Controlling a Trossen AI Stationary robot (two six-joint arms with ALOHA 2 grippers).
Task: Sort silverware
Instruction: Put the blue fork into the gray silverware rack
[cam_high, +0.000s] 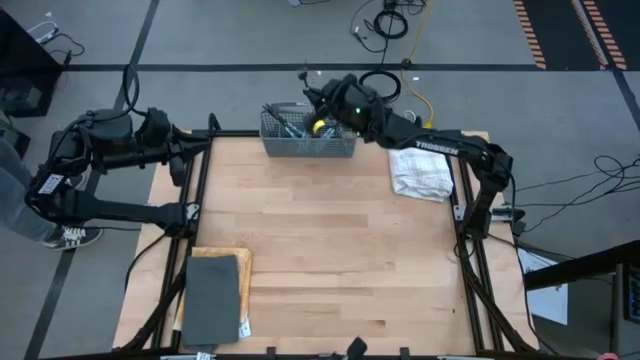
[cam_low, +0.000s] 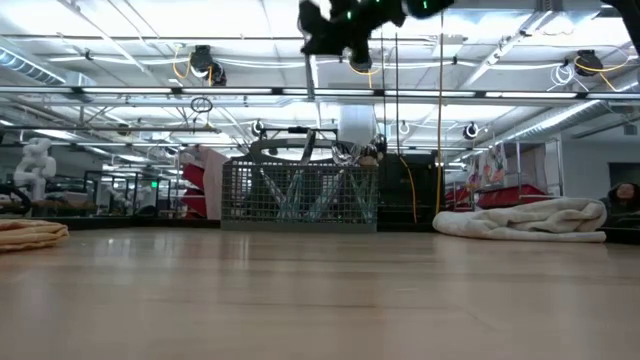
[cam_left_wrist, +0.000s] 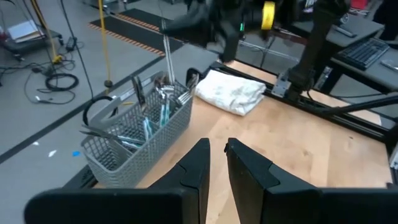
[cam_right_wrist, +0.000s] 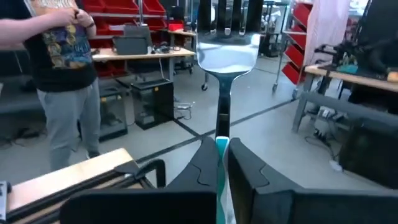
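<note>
Fork (cam_right_wrist: 226, 53) in my right gripper (cam_right_wrist: 217, 163), jaws clenched on the blue-and-white handle, tines pointing up, crosswise to the gripper. Long axis runs across the jaws, so the piece stands upright at an angle to the gripper. In the low view the right gripper (cam_low: 345, 25) hangs well above the basket (cam_low: 298, 195), with a thin shaft dropping from it toward the rim; the left wrist view shows that same shaft (cam_left_wrist: 166, 53) nearly upright over the basket's middle.

Rest of the silverware (cam_left_wrist: 152, 112) stands or leans inside the basket, handles and heads mixed, at the far edge of the surface (cam_high: 320, 240). A white cloth (cam_high: 420, 172) lies just beside the basket on the right arm's side.

Left gripper (cam_left_wrist: 214, 165) waits near its own corner, well apart from the basket, jaws released with a narrow gap, aimed at the basket.

My judgement: the fork is lifted clear, or nearly so, and the right arm is the one to carry it. Next move turns on swinging that upright axis down to lay it flat on bare surface.
</note>
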